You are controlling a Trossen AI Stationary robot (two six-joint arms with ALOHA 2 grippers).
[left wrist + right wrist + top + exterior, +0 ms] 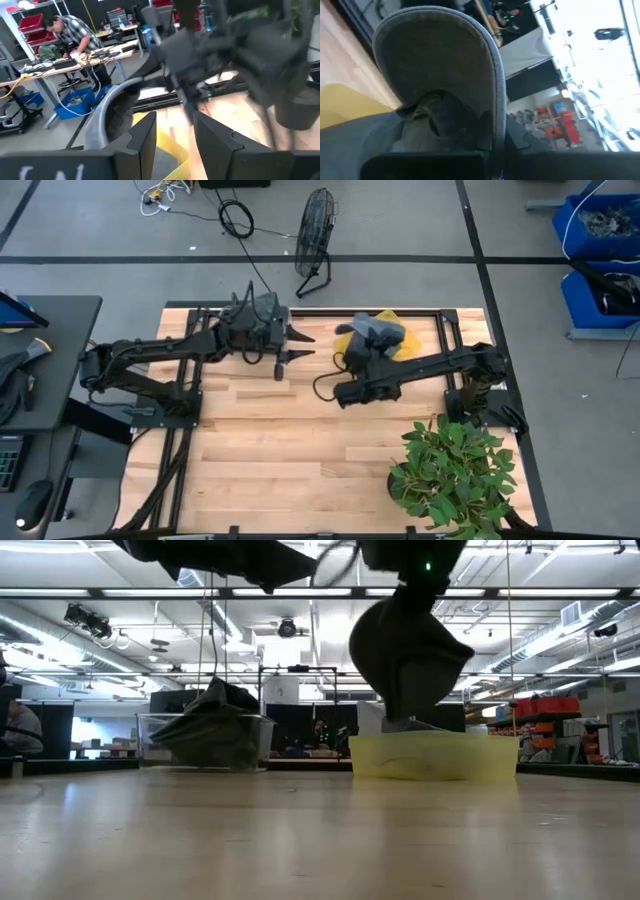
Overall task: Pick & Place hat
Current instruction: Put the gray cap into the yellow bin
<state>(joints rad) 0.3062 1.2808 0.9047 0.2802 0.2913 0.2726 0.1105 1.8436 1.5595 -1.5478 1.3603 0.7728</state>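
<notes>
The grey hat [383, 330] hangs from my right gripper [366, 346] over the yellow bin [408, 340] at the table's far edge. In the low view the hat [408, 655] is just above the bin [435, 756]. The right wrist view shows the underside of its curved brim [437, 60]. My left gripper [303, 346] is open and level, left of the hat, its fingers pointing at it and touching nothing. Its own view shows the two fingers [145, 142] apart, with the hat's brim [102, 117] and the bin [167, 147] beyond them. My right gripper is shut on the hat where the brim meets the crown [487, 135], at the brim's side edge; one dark finger [516, 141] shows beside it. The hat is lifted clear and hangs below the gripper [415, 570], its lower edge [400, 718] just above the yellow bin.
A clear bin with dark cloth things [205, 740] stands at the far edge under my left arm. A potted plant [455, 475] fills the near right corner. Bare wooden tabletop [290, 450] lies in the middle and near the front. A person [70, 35] works at a bench beyond the table.
</notes>
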